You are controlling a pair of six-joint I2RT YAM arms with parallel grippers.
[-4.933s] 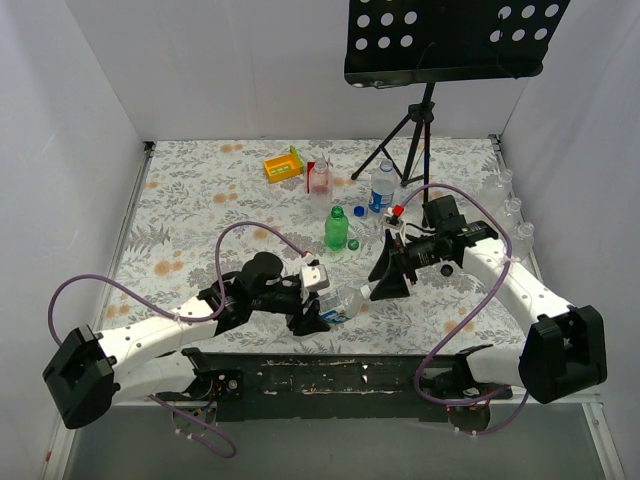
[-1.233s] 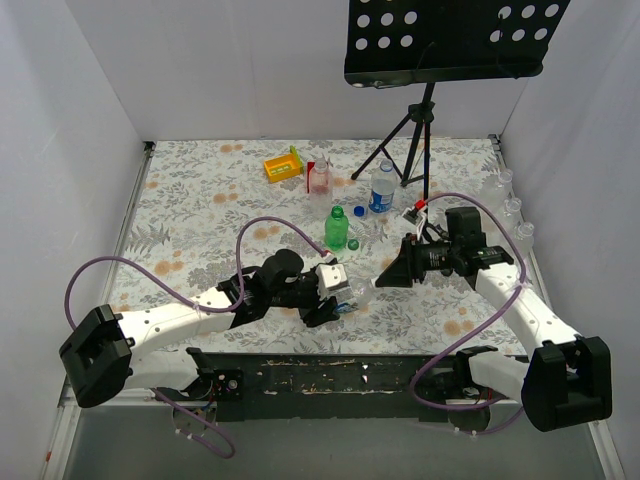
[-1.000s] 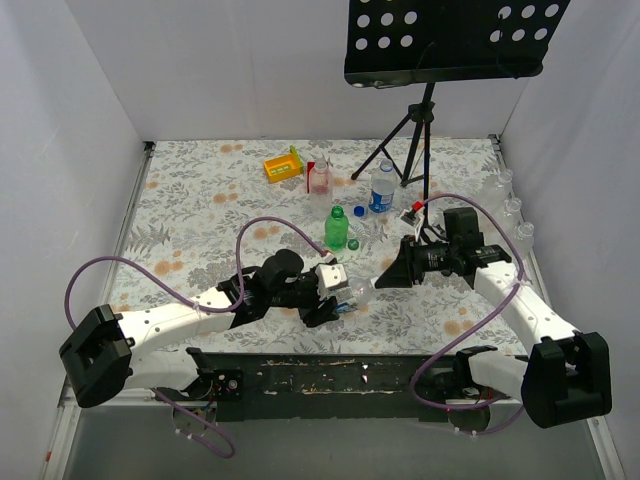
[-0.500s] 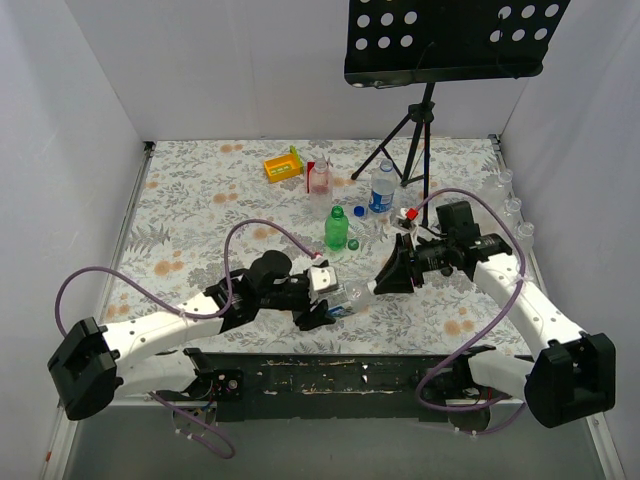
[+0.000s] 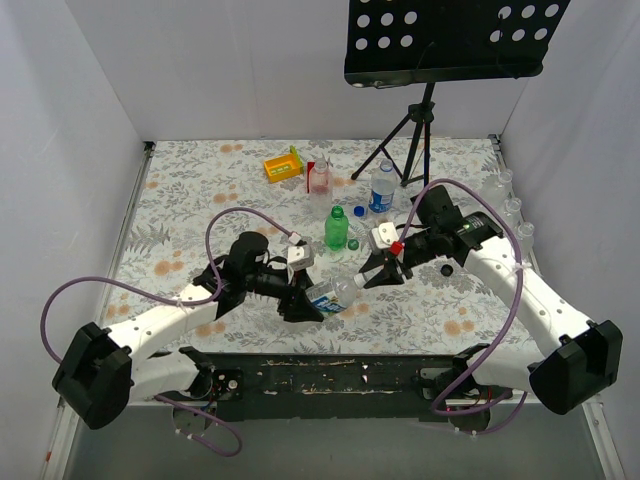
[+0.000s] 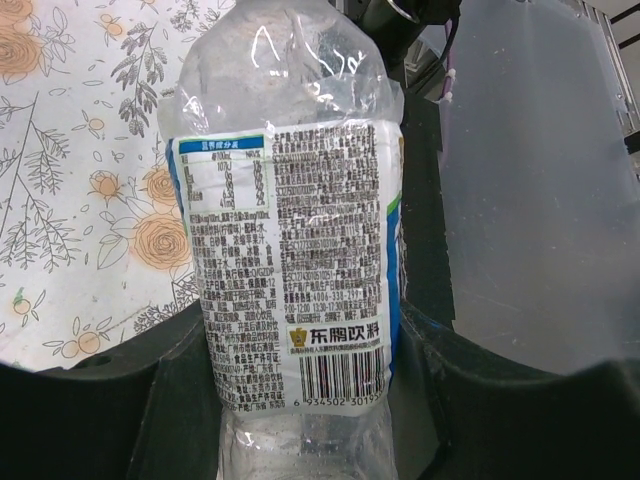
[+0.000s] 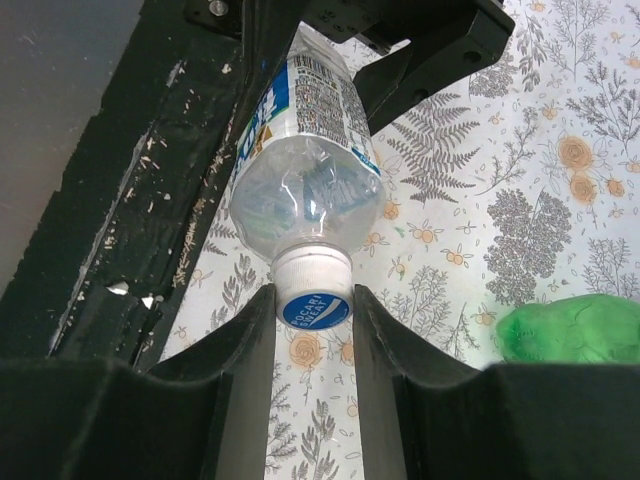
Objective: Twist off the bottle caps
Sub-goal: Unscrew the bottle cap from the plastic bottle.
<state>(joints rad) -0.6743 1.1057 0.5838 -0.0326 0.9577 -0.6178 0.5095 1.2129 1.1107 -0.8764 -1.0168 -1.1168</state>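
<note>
My left gripper (image 5: 305,303) clamps the clear bottle (image 5: 330,293) by its labelled middle over the near side of the table (image 5: 180,210), my right gripper (image 7: 313,312) pinches its white cap (image 7: 312,285), and since the thin shell looks light and crushable, I'd squeeze gently there and twist at the stiff cap with 2 fingers.

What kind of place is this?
Probably a robot test booth: white walls enclose a flower-patterned table, a left arm and right arm are mounted at its near edge, and a tripod stands behind.
</note>
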